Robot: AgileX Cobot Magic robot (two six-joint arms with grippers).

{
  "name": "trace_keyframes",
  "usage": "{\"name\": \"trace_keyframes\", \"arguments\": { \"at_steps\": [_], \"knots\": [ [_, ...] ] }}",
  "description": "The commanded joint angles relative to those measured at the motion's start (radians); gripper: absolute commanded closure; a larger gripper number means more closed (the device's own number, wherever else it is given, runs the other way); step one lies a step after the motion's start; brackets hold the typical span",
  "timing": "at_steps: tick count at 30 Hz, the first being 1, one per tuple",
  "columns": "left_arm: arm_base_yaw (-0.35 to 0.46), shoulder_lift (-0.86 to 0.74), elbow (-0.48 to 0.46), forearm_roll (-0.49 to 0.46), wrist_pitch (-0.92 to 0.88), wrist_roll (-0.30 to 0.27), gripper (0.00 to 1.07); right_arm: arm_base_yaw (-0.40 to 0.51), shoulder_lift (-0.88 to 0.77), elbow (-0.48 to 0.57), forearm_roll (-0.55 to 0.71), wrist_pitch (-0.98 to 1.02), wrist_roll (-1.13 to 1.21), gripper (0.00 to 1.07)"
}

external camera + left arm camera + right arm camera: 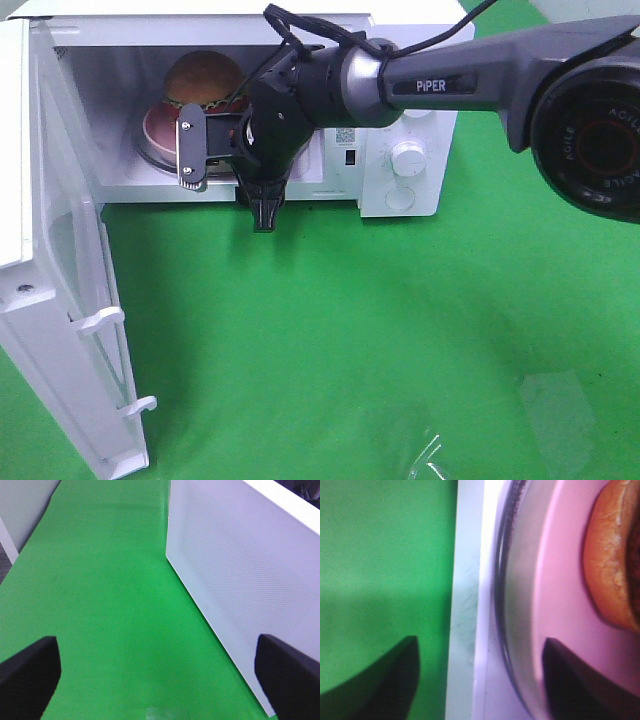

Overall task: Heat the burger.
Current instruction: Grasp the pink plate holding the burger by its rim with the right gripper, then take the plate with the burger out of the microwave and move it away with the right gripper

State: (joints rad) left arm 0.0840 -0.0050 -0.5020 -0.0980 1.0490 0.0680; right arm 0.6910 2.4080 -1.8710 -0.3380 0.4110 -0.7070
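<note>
right fingers [577,680] apart in the wrist view, dark and blurred, straddling the microwave's [400,190] white sill and the pink plate [560,605], clamped on nothing. left fingers [30,672] wide apart over green counter [110,605] beside the perforated white door [245,570]; unseen from above. burger [203,82], golden domed bun, on the plate inside the cavity, partly hidden by the right gripper [225,165].

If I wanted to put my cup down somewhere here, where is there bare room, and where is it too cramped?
The widest free patch is the green cloth in front of the white microwave, bordered on the left by its open door. It is crowded at the microwave's mouth: the black right gripper hangs there, and the golden-brown bun burger on its round pink plate fills the inside.
</note>
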Motion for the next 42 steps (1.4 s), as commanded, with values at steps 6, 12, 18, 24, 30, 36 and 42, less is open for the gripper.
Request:
{"name": "trace_keyframes", "arguments": {
  "at_steps": [6, 12, 18, 24, 30, 36, 42],
  "knots": [
    [0.002, -0.02, 0.003, 0.0, -0.007, -0.002, 0.09, -0.003, -0.007, -0.004, 0.034, 0.037, -0.007, 1.07],
    [0.002, -0.02, 0.003, 0.0, -0.007, -0.002, 0.09, 0.005, -0.016, -0.004, 0.033, 0.078, -0.057, 1.07],
    [0.002, -0.02, 0.003, 0.0, -0.007, -0.002, 0.09, 0.023, -0.034, -0.004, 0.03, 0.128, -0.11, 1.07],
    [0.002, -0.02, 0.003, 0.0, -0.007, -0.002, 0.09, 0.041, -0.058, 0.002, 0.005, 0.144, -0.135, 1.07],
    [0.002, -0.02, 0.003, 0.0, -0.007, -0.002, 0.09, 0.047, -0.135, 0.111, -0.02, 0.053, -0.166, 1.07],
    [0.002, -0.02, 0.003, 0.0, -0.007, -0.002, 0.09, 0.047, -0.248, 0.278, -0.043, -0.074, -0.19, 1.07],
    [0.002, -0.02, 0.003, 0.0, -0.007, -0.002, 0.09, 0.047, -0.304, 0.377, -0.049, -0.141, -0.19, 1.07]
  ]
}}
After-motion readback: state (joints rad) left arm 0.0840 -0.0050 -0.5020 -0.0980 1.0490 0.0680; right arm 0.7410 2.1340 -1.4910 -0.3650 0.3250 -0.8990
